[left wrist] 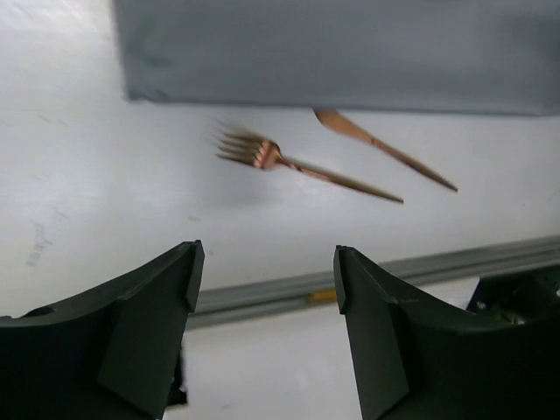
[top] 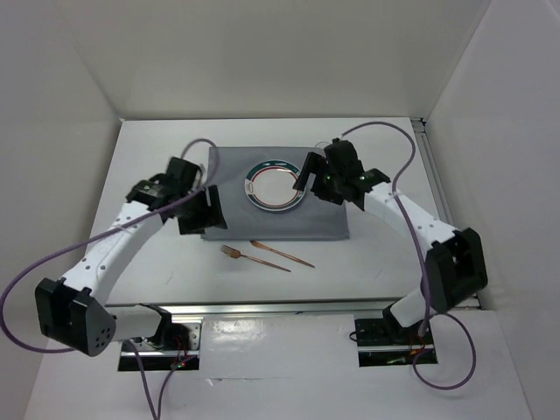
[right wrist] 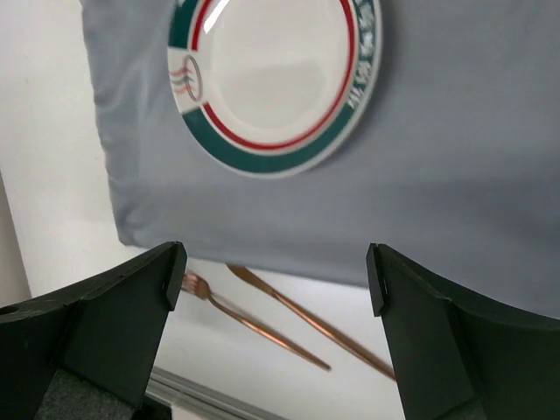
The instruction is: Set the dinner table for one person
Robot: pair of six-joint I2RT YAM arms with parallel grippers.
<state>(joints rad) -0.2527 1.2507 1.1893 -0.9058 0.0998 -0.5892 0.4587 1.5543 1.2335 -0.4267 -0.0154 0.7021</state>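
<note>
The white dinner table carries a grey cloth with a white plate, rimmed green and red, lying on it. A copper fork and a copper knife lie on the bare table just in front of the cloth. My left gripper is open and empty over the cloth's left edge; its wrist view shows the fork and knife beyond its fingers. My right gripper is open and empty at the plate's right rim, above the plate.
A metal rail runs along the table's near edge, with both arm bases on its near side. White walls close in the left, back and right sides. Purple cables loop from both arms.
</note>
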